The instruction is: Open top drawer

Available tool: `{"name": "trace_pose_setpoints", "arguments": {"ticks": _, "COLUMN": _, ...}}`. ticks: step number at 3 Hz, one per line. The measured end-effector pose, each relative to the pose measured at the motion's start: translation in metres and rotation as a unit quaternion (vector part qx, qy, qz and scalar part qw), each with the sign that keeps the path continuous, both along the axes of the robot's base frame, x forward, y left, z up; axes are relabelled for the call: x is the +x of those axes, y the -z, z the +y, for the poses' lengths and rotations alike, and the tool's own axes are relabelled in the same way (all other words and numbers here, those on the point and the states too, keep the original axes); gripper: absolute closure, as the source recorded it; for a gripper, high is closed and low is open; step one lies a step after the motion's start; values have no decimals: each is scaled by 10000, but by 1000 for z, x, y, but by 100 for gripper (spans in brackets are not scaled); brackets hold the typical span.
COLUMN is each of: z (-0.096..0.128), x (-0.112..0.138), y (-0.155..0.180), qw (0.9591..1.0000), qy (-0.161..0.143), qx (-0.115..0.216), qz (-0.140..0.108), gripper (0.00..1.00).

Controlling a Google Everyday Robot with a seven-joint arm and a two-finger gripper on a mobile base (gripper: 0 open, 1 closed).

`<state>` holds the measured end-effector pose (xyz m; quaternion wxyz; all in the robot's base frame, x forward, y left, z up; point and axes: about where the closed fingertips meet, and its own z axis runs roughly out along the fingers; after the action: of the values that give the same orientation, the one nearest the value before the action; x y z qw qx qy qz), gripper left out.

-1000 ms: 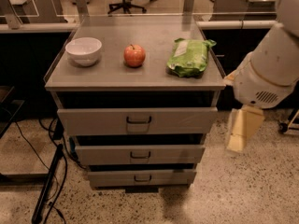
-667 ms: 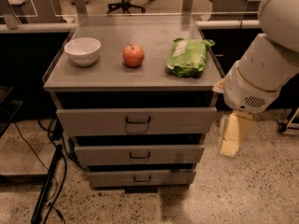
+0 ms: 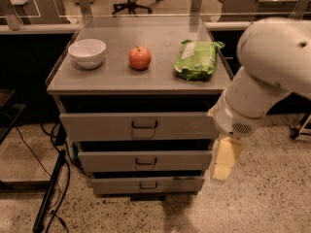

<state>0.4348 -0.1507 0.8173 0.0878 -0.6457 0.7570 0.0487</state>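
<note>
The top drawer [image 3: 97, 126] is the widest grey metal front of three, just under the cabinet top, with a dark wire handle [image 3: 144, 125] at its centre. A dark gap shows above the front; its inside is hidden. Two narrower drawers sit below it, the middle one [image 3: 112, 161] and the bottom one [image 3: 116, 184]. My gripper [image 3: 226, 159] hangs cream-coloured below the big white arm [image 3: 262, 86], just off the right edge of the drawers, level with the middle drawer. It touches no handle and holds nothing that I can see.
On the cabinet top [image 3: 112, 76] stand a white bowl [image 3: 87, 53], a red apple [image 3: 140, 58] and a green bag [image 3: 197, 59]. A black pole and cables [image 3: 51, 193] lie on the floor to the left. Office chairs and desks stand behind.
The arm has swung left and nearer, filling more of the right side. The gripper has moved left and down, closer to the drawers' right edge. The drawers have not moved.
</note>
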Motion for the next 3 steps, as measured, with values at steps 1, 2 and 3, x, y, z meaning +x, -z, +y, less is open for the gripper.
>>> {"name": "trace_pose_setpoints", "arguments": {"ticks": 1, "z": 24, "x": 6, "y": 40, "qw": 9998, "qy": -45, "qx": 38, "qz": 177, "gripper": 0}}
{"name": "trace_pose_setpoints", "arguments": {"ticks": 2, "z": 24, "x": 9, "y": 43, "qw": 9998, "qy": -3, "qx": 45, "qz": 172, "gripper": 0}}
{"name": "trace_pose_setpoints", "arguments": {"ticks": 3, "z": 28, "x": 23, "y": 56, "qw": 9996, "qy": 241, "qx": 84, "qz": 146, "gripper": 0}}
